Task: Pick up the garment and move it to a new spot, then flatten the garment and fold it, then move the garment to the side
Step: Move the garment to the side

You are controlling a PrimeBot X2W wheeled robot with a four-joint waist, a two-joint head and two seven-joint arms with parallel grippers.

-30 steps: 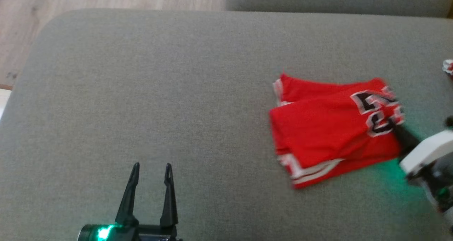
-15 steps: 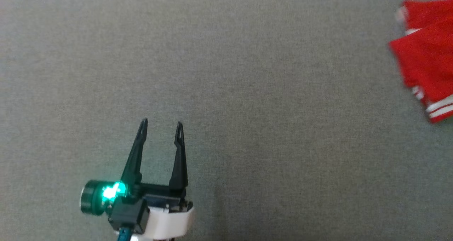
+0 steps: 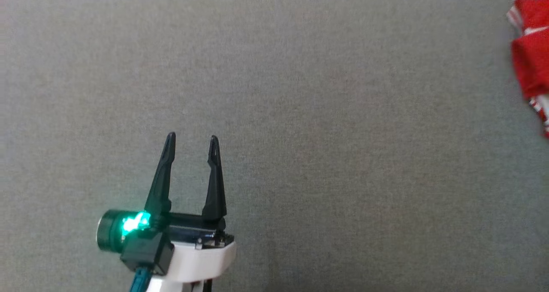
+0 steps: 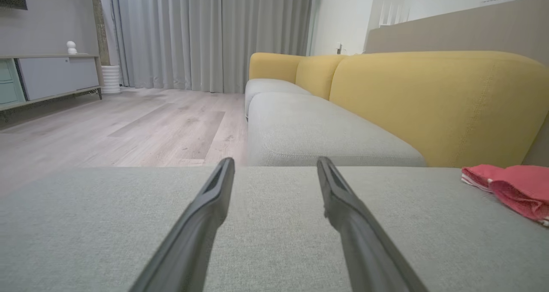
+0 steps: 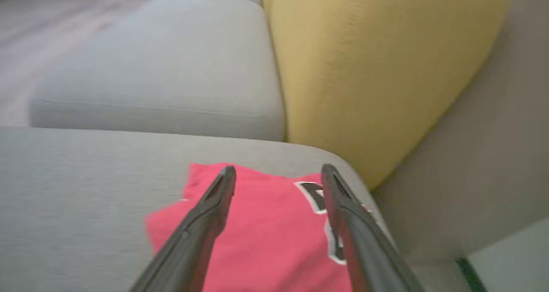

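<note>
Right gripper point(image 5: 279, 167): spread, empty, over folded red jersey point(image 5: 266, 240).
Left gripper point(image 3: 191, 136): released, empty; jersey at two o'clock.
Care: fingers point(image 5: 202, 223) should be lifted straight, fold unsnagged.

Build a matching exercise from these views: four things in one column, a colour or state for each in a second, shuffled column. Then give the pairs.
Column one:
1. garment
2. left claw
3. sofa backrest
4. curtains

Column two:
A. yellow
B. open, nothing between its fingers
C. grey, hanging
D. red

Pairs: 1-D, 2-B, 3-A, 4-C.
</note>
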